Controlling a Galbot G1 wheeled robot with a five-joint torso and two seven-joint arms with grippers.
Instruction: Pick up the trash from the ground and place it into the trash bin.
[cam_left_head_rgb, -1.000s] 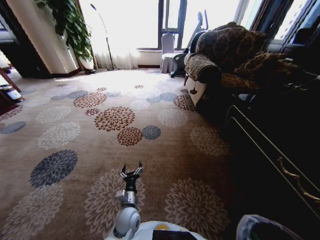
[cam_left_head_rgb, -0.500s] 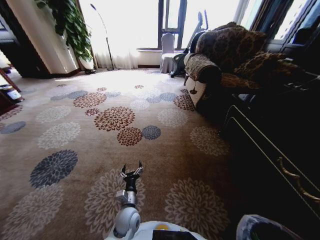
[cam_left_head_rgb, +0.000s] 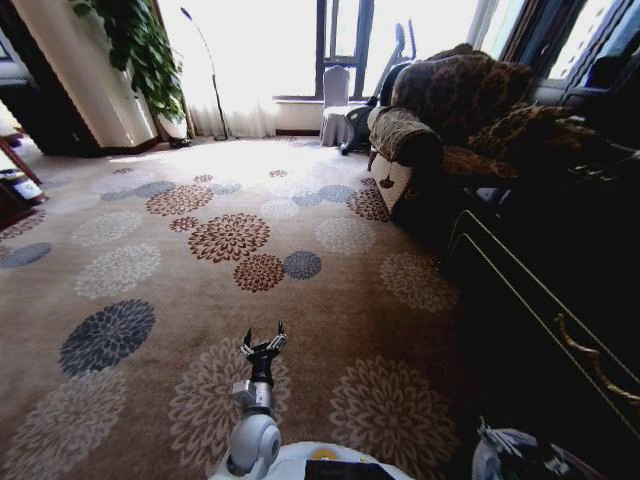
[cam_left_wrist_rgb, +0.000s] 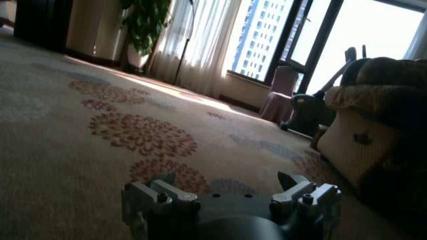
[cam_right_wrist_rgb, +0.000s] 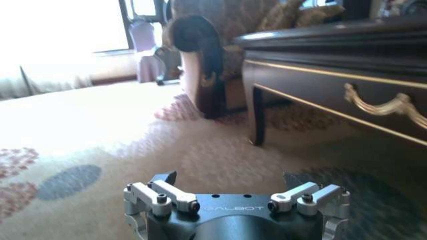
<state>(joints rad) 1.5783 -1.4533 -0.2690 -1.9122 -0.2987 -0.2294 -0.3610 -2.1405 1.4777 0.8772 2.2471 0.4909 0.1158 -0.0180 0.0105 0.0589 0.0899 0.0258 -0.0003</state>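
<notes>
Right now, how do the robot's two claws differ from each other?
The left gripper faces the bright window across flowered carpet; the right gripper faces a dark cabinet with a gold handle. Carpet ahead of the left gripper runs far to the curtains; ahead of the right gripper it soon meets the cabinet's leg. Both are open, empty and low over the carpet.

Daylight floods in from the far windows (cam_left_head_rgb: 300, 45), blown out to white glare and washing over the carpet (cam_left_head_rgb: 200, 250) nearest them, while the cabinet (cam_left_head_rgb: 560, 300) at the right sinks into deep shadow, straight edges bow outward, and both wrist views are soft.
</notes>
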